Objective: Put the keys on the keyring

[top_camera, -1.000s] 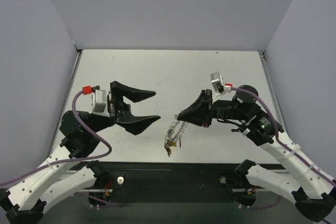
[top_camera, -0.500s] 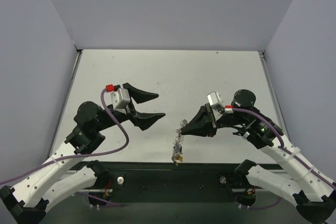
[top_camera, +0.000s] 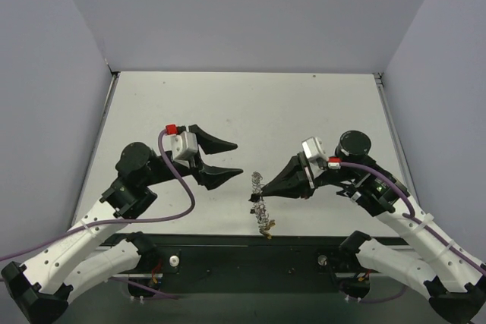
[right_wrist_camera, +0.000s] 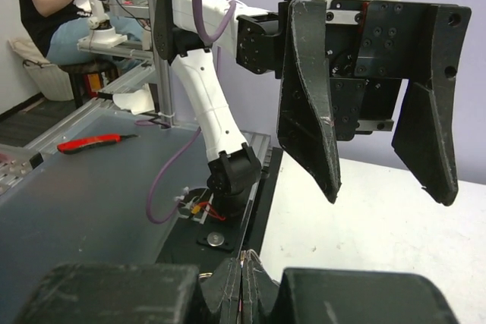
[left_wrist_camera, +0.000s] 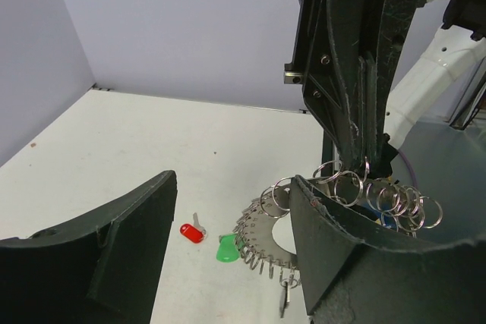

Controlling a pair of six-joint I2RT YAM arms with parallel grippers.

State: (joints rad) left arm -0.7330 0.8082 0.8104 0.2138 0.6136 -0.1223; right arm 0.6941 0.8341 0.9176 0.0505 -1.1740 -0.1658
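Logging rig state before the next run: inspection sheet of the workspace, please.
Surface: white table.
Job's things: keyring hangs from right gripper; red key and green key beside it, threaded or not unclear.
Clutter: nothing seen.
Grippers: left gripper open, empty; right shut on keyring.
Cables: purple cable looped along each arm.
Surroundings: grey walls; seated person and red tool beyond the table.

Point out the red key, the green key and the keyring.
red key (left_wrist_camera: 191,232), left wrist view, its head.
green key (left_wrist_camera: 226,250), left wrist view, its head.
keyring (left_wrist_camera: 249,242), left wrist view, coiled rim.
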